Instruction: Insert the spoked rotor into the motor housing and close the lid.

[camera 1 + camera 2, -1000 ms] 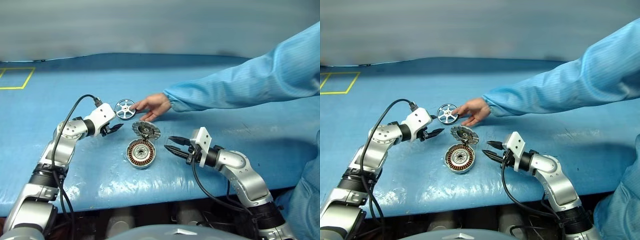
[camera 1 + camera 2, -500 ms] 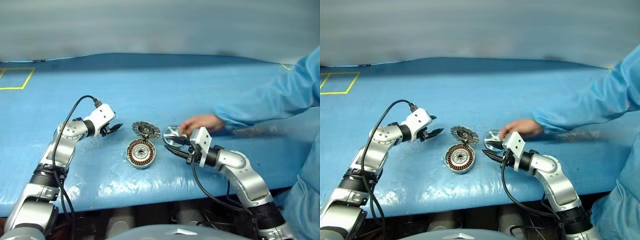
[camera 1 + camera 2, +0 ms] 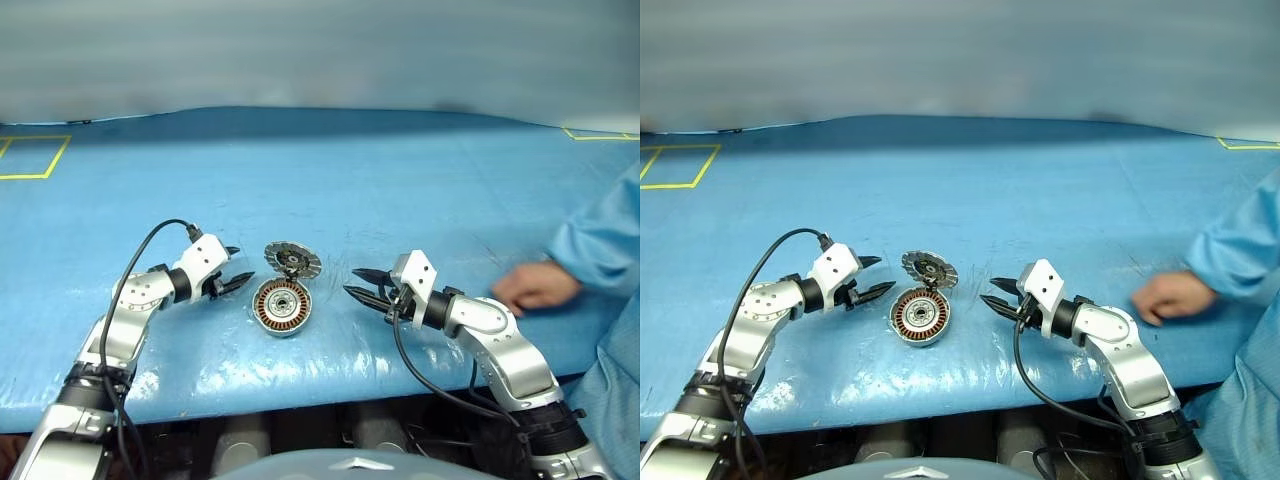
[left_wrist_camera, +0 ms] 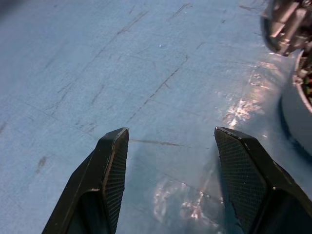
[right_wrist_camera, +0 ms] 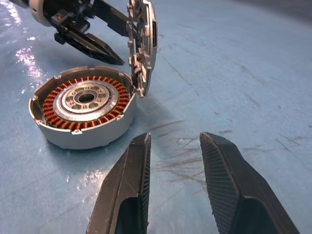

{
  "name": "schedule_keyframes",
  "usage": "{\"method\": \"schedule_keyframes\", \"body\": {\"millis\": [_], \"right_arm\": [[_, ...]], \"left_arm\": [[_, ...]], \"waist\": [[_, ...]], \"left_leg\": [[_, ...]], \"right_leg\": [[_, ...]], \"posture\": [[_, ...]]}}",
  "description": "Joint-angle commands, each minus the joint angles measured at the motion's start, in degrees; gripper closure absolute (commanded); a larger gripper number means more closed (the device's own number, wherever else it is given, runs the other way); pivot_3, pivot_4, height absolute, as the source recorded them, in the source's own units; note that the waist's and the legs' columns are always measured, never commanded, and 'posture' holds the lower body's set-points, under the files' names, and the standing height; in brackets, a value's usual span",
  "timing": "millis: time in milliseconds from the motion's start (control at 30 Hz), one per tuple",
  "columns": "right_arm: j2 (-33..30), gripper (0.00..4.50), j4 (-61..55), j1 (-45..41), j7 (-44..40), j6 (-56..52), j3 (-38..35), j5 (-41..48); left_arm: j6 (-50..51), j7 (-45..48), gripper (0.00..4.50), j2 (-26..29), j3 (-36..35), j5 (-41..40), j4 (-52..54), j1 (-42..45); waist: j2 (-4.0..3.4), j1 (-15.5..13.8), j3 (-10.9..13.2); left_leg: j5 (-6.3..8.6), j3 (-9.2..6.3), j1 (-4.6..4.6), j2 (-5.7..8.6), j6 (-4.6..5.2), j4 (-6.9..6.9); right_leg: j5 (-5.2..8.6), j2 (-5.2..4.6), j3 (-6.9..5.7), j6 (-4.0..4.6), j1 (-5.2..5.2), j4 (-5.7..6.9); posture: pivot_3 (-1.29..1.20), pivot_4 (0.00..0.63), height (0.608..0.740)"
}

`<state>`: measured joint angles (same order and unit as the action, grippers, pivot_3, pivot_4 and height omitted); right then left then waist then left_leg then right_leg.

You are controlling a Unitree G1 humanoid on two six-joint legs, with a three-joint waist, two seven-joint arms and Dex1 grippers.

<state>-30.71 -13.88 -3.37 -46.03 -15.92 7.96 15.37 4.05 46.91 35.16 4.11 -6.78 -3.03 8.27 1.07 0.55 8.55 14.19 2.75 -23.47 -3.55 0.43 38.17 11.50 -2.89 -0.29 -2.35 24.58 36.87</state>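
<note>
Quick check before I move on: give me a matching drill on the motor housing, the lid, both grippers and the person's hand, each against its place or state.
Things:
1. motor housing
2. lid
3. left gripper
4. right gripper
5. person's hand

Places or states:
A. resting on the table near its right edge
B. tilted on edge, leaning at the housing's far rim
C. open, empty, right of the housing
D. flat on the table, copper windings showing
E. open, empty, left of the housing

Pairs: 1-D, 2-B, 3-E, 4-C, 5-A
</note>
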Motion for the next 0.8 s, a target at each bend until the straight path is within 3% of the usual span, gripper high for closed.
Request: {"method": "schedule_keyframes", "body": {"millis": [33, 367, 800], "right_arm": [[-3.0, 2.85, -2.3, -0.4, 0.8, -1.3, -2.7, -1.3], [-8.9, 2.85, -3.6, -0.2, 2.6, -6.8, -7.7, -1.7], [-14.7, 2.85, -5.8, 3.2, 0.2, -12.4, -12.9, 0.4]], "left_arm": [[-3.4, 1.6, 1.54, -0.4, -2.3, -3.5, 4.7, -3.9], [-11.0, 3.0, 1.54, -1.1, -4.6, -5.9, 9.8, -14.8], [-11.5, 2.2, 1.54, -1.4, -9.0, -10.8, 13.3, -20.1]], "waist": [[0.01, 0.0, 0.0], [0.0, -0.2, 0.0], [0.0, -0.4, 0.0]], "left_leg": [[0.0, 0.02, -0.01, 0.01, 0.0, 0.01], [0.0, 0.04, 0.0, 0.01, 0.0, 0.03], [0.0, 0.03, 0.01, 0.01, 0.01, 0.04]], "right_leg": [[0.0, -0.01, 0.01, 0.0, 0.0, -0.01], [0.1, -0.05, 0.01, -0.15, -0.01, -0.02], [0.15, -0.05, 0.01, -0.21, 0.0, -0.02]], "posture": [[0.0, 0.15, 0.74], [0.0, 0.15, 0.74], [0.0, 0.15, 0.74]]}}
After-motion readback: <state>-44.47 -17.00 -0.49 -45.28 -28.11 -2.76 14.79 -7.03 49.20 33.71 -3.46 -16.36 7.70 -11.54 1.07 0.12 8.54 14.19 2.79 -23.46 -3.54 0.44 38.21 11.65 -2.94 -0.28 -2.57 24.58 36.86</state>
